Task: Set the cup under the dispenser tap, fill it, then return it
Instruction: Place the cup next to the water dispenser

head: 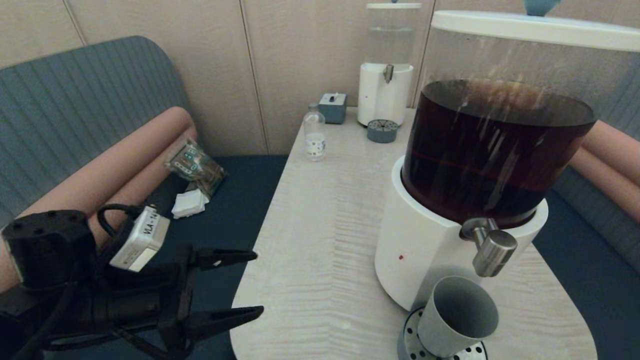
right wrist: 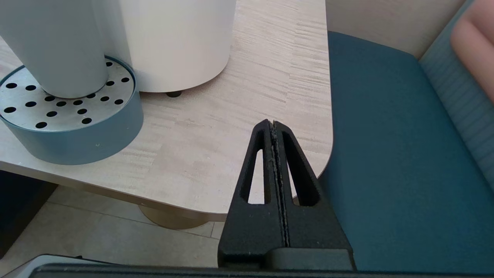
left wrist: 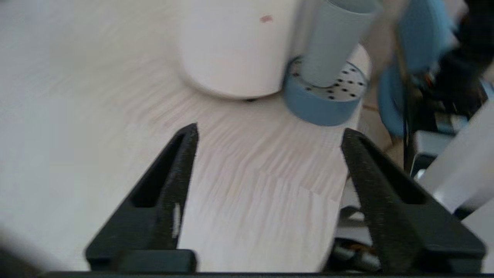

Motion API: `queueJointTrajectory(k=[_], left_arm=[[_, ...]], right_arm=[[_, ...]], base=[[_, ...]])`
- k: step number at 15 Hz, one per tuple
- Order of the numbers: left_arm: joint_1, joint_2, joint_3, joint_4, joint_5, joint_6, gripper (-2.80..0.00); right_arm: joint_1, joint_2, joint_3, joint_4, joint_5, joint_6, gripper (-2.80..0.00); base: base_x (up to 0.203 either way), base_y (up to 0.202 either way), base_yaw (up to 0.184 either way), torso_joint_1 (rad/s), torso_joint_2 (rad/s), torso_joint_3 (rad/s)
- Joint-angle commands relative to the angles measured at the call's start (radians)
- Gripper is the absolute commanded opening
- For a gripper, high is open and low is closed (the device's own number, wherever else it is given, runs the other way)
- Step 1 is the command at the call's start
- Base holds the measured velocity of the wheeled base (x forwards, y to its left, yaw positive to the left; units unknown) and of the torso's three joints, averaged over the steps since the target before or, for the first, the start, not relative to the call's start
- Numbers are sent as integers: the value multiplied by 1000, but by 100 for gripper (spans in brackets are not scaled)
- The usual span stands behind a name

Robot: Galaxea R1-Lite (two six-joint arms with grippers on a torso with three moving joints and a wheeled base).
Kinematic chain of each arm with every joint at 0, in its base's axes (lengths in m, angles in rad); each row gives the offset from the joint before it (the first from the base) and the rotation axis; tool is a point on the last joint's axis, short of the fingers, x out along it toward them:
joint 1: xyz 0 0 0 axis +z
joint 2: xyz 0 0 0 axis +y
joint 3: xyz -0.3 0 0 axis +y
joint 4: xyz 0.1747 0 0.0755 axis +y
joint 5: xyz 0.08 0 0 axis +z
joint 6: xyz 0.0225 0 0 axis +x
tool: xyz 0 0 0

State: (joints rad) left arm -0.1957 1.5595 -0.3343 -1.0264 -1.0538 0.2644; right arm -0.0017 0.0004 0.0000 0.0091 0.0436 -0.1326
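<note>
The grey cup (head: 457, 316) stands upright on the perforated drip tray (head: 415, 337), right below the brushed-steel dispenser tap (head: 492, 250) of the big white-based dispenser (head: 425, 250) with dark brown liquid. The same cup (left wrist: 335, 42) (right wrist: 54, 42) shows in both wrist views. My left gripper (head: 259, 285) hangs open at the table's left edge, well left of the cup, with nothing between its fingers (left wrist: 181, 154). My right gripper (right wrist: 273, 125) is shut and empty, low at the table's near right corner, out of the head view.
A small clear bottle (head: 315, 132), a grey box (head: 332, 107) and a second small dispenser (head: 386, 75) with its own drip tray (head: 382, 131) stand at the table's far end. Blue bench seats (right wrist: 393, 154) flank the table (head: 320, 240). Packets (head: 195, 167) lie on the left seat.
</note>
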Motion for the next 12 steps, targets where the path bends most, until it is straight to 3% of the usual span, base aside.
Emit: queueJointTrajectory(k=[1, 5, 12], left_arm=[[-64, 101, -57, -12, -10, 37, 0], [-186, 216, -135, -84, 2, 72, 0], [-356, 304, -219, -106, 85, 56, 0]], right_arm=[[0, -3, 10, 0, 1, -1, -280], [0, -3, 9, 0, 1, -1, -280], [0, -3, 10, 0, 1, -1, -280]], base=[[0, 0, 0, 0, 0, 0], [0, 0, 0, 0, 0, 0], [0, 0, 0, 0, 0, 0]])
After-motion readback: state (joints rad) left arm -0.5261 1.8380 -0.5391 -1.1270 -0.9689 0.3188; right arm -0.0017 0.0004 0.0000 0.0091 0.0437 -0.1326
